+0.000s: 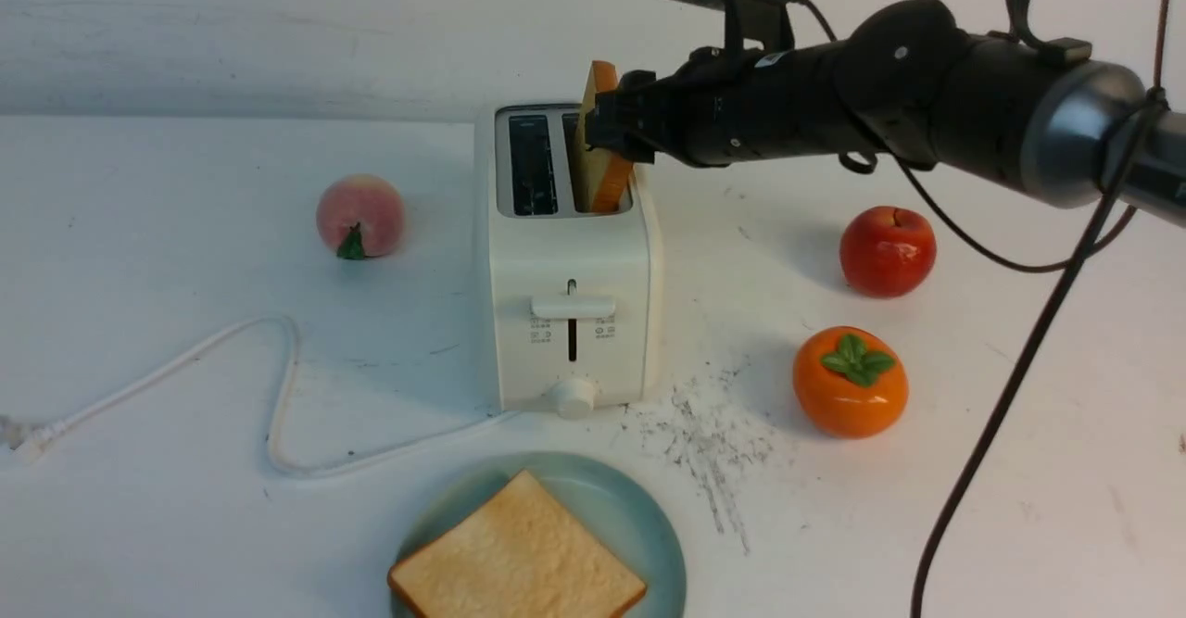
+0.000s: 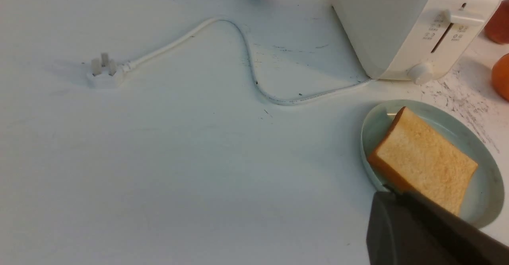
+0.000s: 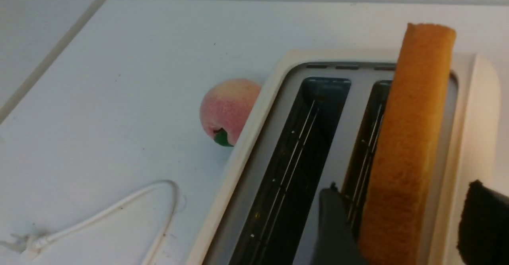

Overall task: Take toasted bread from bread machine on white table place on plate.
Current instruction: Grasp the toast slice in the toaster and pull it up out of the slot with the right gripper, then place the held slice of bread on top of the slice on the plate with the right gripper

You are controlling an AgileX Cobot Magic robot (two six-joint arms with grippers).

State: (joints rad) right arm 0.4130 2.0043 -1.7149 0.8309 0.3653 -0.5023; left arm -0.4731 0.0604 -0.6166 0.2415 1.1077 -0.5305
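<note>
The bread machine (image 1: 570,266) stands mid-table on the white table (image 1: 185,507). One slice of toasted bread (image 1: 607,187) sticks up, tilted, out of its right slot; the left slot is empty. My right gripper (image 1: 607,132) is open and straddles that slice. In the right wrist view the slice (image 3: 413,138) runs between the two fingers (image 3: 334,225), with a gap at the far one. A second slice (image 1: 519,558) lies flat on the plate (image 1: 639,516) at the front. My left gripper (image 2: 387,195) is shut and empty, by the near edge of the plate (image 2: 481,201).
A peach (image 1: 359,216) sits left of the toaster. A red apple (image 1: 888,250) and an orange persimmon (image 1: 850,382) sit to its right. The white power cord (image 1: 278,396) loops over the left front. Dark scratch marks (image 1: 709,433) lie right of the plate.
</note>
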